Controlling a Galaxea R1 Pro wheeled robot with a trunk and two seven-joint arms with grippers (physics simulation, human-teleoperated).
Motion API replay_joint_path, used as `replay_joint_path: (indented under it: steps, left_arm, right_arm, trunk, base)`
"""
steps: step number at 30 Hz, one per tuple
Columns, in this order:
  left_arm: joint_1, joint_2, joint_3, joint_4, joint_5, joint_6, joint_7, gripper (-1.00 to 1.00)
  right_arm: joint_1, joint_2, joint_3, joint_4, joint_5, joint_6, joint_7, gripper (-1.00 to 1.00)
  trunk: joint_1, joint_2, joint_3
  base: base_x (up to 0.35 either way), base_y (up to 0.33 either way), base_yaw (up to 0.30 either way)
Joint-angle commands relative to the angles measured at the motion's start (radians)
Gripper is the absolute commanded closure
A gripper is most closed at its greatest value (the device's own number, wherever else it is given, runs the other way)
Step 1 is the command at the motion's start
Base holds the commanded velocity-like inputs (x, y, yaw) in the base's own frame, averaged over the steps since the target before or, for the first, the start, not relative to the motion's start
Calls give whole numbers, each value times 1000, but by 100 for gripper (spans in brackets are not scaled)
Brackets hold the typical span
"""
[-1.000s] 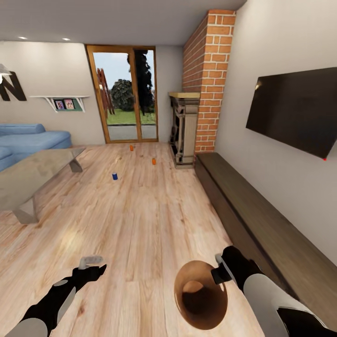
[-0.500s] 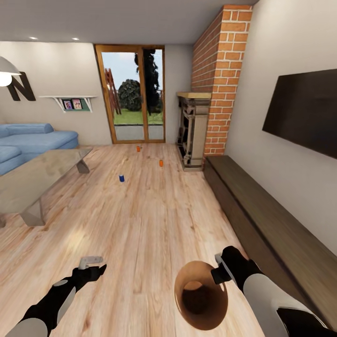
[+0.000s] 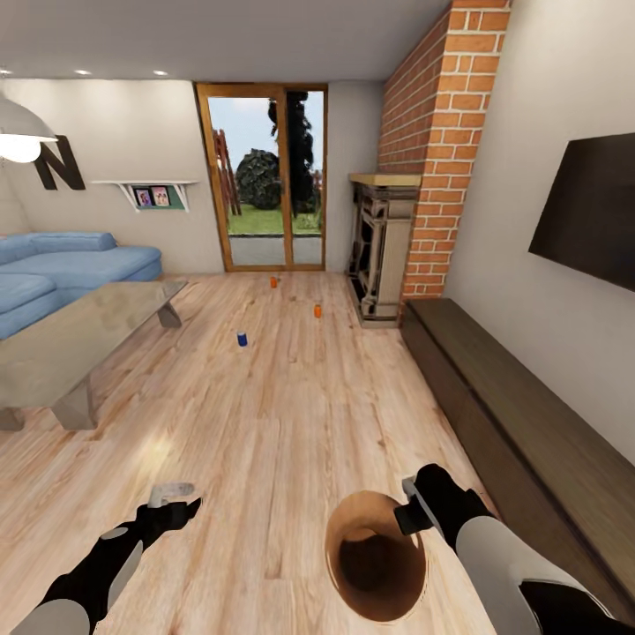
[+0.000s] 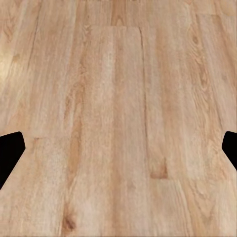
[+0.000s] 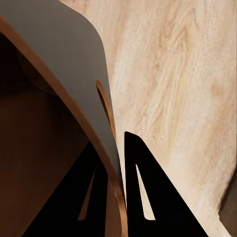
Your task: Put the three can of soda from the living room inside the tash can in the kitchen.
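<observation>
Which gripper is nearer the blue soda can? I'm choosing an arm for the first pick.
Left, slightly. The blue can stands far ahead on the floor; the left gripper is almost in line below it, the right gripper, holding the trash can, farther sideways.

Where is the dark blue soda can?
In the head view, the dark blue can stands on the wood floor, between the glass-topped table and an orange can.
</observation>
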Motion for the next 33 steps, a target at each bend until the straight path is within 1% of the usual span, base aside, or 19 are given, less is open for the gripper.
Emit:
replay_joint_path:
  steps: [1,13,23,32,33]
  left_arm:
    - [0,0,0,0,0,0,0,-100]
    - [0,0,0,0,-2,0,0,-100]
    - [0,0,0,0,-3,0,0,-100]
    - [0,-1,0,0,-4,-1,1,-100]
    - [0,-1,0,0,-5,-1,1,-100]
  right_arm:
    - [0,0,-1,0,-7,0,4,100]
    - [3,2,-1,0,-7,-3,4,100]
    - [3,3,-1,0,-8,-5,4,100]
    - [3,5,-2,0,-8,-5,4,100]
    - [4,9,-2,1,-8,-5,4,100]
  trunk:
    - [0,0,0]
    - [0,0,0]
    - [0,0,6]
    - [0,0,7]
    - [0,0,7]
  base:
    - [231,103,175]
    - [230,103,32]
    - [230,101,-105]
    - [228,93,-16]
    - [226,91,-1]
